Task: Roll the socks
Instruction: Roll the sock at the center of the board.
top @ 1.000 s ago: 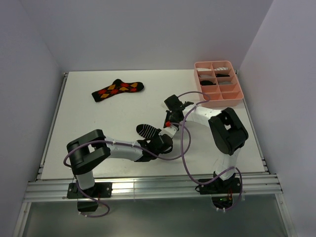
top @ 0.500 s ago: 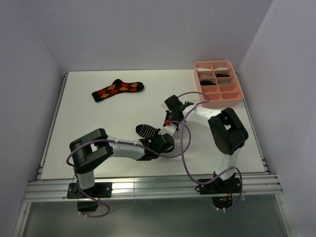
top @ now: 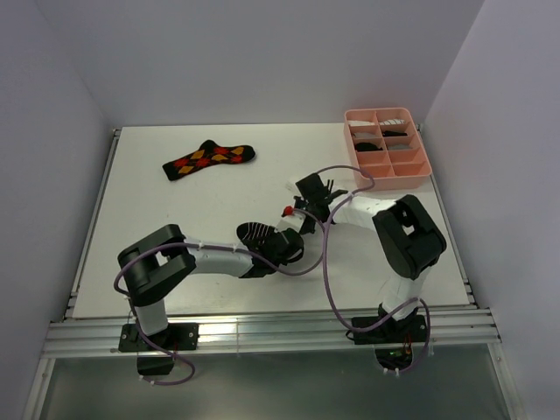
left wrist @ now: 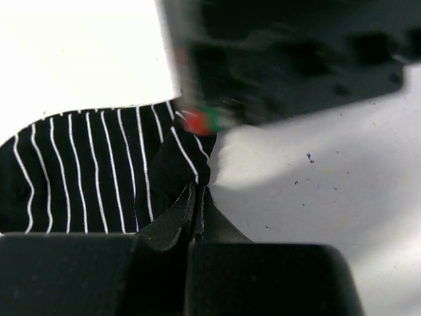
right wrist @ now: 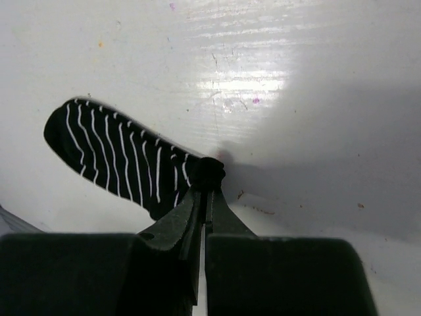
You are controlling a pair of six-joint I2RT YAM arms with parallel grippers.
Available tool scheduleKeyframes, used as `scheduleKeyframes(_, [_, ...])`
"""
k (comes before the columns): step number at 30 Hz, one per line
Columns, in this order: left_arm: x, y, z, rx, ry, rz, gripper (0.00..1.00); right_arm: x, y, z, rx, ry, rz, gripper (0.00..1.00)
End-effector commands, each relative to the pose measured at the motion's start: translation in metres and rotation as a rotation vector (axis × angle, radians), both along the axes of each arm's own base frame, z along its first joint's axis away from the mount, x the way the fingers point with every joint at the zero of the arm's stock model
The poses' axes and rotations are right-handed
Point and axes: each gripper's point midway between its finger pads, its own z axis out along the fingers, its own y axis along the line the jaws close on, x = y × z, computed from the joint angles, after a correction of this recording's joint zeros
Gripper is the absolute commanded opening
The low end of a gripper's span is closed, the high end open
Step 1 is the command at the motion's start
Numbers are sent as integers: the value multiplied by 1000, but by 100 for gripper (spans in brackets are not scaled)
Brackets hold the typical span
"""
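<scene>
At the middle of the bench (top: pixel 175 219): black striped sock (top: pixel 255 232), laid flat, toe end shown, the other end hidden under both arms in the overhead view.
Left pincer (left wrist: pixel 197 197): jaws closed, a fold of the sock's edge pinched between the tips; a blurred dark arm is seen across the top of its view.
Right pincer (right wrist: pixel 205 184): jaws closed, a small black bunch gripped at the tips, apparently the same sock's corner.
Argyle sock (top: pixel 208 158): laid flat, far left, well apart.
Pink tray (top: pixel 398 182): far right corner; contents too small to be identified.
</scene>
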Motion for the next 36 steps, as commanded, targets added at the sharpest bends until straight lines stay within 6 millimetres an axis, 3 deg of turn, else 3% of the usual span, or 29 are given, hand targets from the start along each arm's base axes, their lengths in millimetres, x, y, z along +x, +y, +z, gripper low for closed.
scheduleKeyframes(1, [-10, 24, -16, -27, 145, 34, 1, 6, 8, 33, 103, -110, -3, 0])
scheduleKeyframes(5, [-16, 20, -4, -184, 260, 15, 1, 17, 8, 54, 161, -199, -22, 21])
scheduleKeyframes(8, [-8, 23, 3, -317, 318, 45, 1, 23, 6, 68, 186, -255, -40, 36])
scheduleKeyframes(13, [-9, 32, -5, -414, 425, 80, 1, 26, 0, 81, 217, -330, -88, 46])
scheduleKeyframes(17, [-5, 34, 3, -534, 491, 85, 1, 22, 3, 80, 254, -344, -79, 57])
scheduleKeyframes(22, [-6, 37, 13, -704, 580, 87, 1, 18, 11, 70, 294, -332, -55, 59])
scheduleKeyframes(29, [-1, 55, 12, -907, 685, 137, 1, 11, 29, 57, 315, -310, -3, 59])
scheduleKeyframes(36, [-3, 62, 10, -976, 728, 170, 1, 6, 45, 41, 316, -270, 25, 58])
